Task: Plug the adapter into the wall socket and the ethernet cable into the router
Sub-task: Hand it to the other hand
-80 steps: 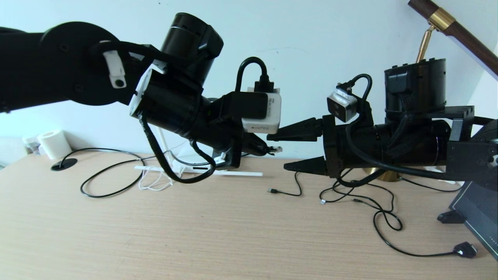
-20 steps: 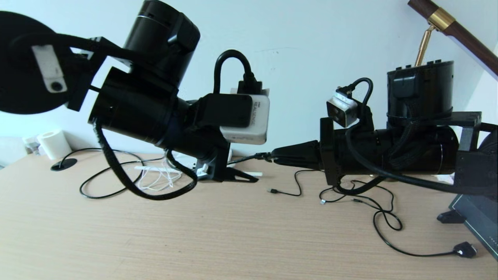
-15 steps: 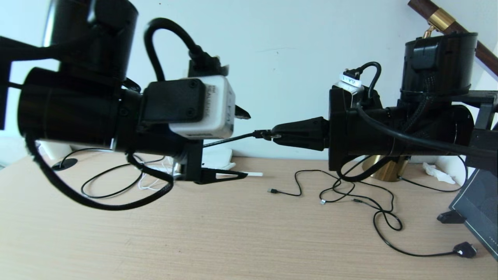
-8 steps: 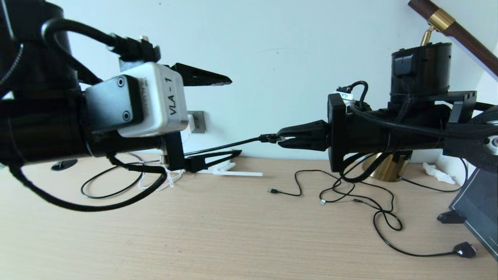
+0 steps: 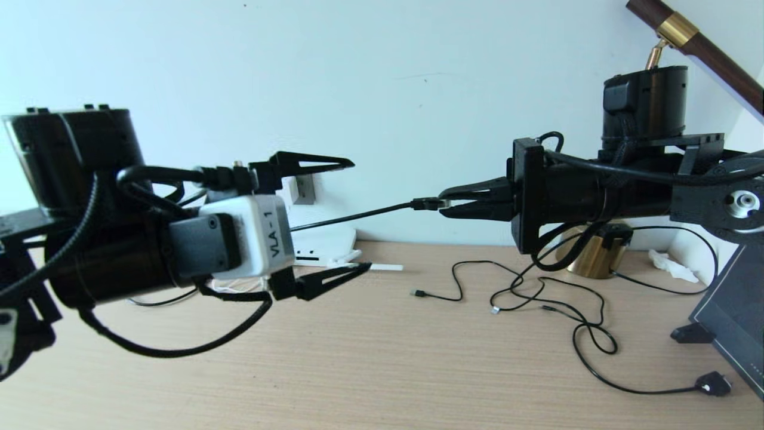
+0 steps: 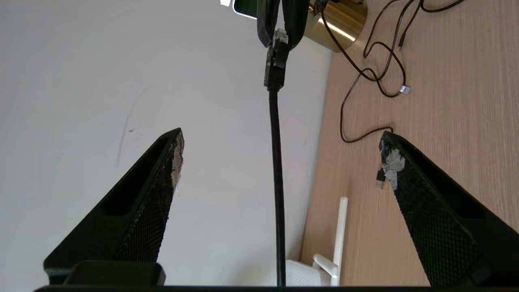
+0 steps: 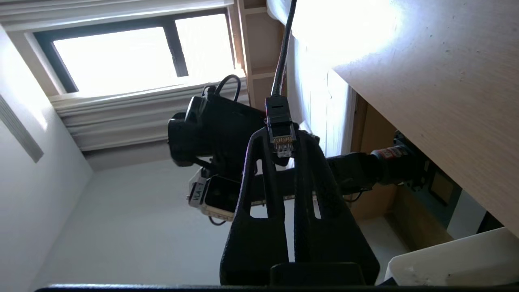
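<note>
My right gripper (image 5: 446,202) hangs above the table at mid-right, shut on the clear-tipped plug (image 7: 280,140) of the black ethernet cable (image 5: 352,216). From there the cable runs taut to the left. It passes untouched between the wide-open fingers of my left gripper (image 5: 357,214), as the left wrist view shows (image 6: 277,170). The white router (image 5: 325,243) lies by the wall behind the left gripper, one antenna (image 6: 340,227) flat on the table. On the wall above it is the dark-grey wall socket (image 5: 306,189). The white adapter (image 5: 291,190) sits against it, partly hidden.
Thin black USB cables (image 5: 555,310) loop over the right half of the wooden table (image 5: 382,370), ending in a plug (image 5: 713,383) near the front right. A brass lamp base (image 5: 588,263) stands behind my right arm. A dark panel (image 5: 734,322) leans at the far right.
The cable's plug passed from my left gripper to my right, which shut on it. The left gripper opened and drew back to the left. The right gripper moved slightly right.
</note>
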Controlling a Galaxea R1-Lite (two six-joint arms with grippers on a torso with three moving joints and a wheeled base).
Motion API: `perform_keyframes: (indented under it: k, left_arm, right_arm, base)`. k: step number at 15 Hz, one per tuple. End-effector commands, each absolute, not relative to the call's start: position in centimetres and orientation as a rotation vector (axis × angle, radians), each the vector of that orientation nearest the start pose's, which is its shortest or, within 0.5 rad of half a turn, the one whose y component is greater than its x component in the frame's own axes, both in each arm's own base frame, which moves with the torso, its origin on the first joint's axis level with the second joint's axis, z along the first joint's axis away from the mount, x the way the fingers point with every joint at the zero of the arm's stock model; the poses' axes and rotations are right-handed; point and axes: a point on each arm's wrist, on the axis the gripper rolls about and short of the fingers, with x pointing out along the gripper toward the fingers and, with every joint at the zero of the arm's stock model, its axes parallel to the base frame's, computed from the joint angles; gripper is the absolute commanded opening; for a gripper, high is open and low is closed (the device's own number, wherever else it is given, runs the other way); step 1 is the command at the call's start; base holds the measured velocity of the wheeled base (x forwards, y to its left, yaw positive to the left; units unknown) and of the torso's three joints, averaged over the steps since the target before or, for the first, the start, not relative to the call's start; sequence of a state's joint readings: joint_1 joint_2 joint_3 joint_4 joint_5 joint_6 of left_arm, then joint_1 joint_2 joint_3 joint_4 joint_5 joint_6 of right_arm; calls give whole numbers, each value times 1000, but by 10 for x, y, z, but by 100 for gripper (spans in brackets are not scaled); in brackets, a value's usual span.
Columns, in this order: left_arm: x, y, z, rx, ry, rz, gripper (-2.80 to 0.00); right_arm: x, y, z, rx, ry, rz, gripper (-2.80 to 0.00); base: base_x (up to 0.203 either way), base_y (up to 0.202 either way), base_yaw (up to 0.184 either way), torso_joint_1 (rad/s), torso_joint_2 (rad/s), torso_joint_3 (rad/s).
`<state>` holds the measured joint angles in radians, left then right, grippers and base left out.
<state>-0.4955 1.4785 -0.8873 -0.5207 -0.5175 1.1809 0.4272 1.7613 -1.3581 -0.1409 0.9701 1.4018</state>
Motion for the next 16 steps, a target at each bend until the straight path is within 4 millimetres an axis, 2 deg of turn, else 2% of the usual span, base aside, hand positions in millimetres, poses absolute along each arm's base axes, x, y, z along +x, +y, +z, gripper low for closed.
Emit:
perform_keyframes:
  k: [1,7,13,16]
  left_arm:
    - [226,-135,240,1078,-510,-953,0]
    - [243,-133,237,1071,-596,-947,0]
    - [243,-132,243,1064,-664,-959,0]
    - [242,-131,247,1064,-695,-948,0]
  right_arm:
    - [303,159,267,1223,1243,973,-280]
    - [308,172,265,1247,1323,961,-280]
    - [301,195,269,1233,1386,1005,-280]
    - [298,197,271,1221,1420,1041,-280]
  base:
    - [0,0,0,0,0,0]
    - [0,0,0,0,0,0]
    - [0,0,0,0,0,0]
    - [0,0,0,0,0,0]
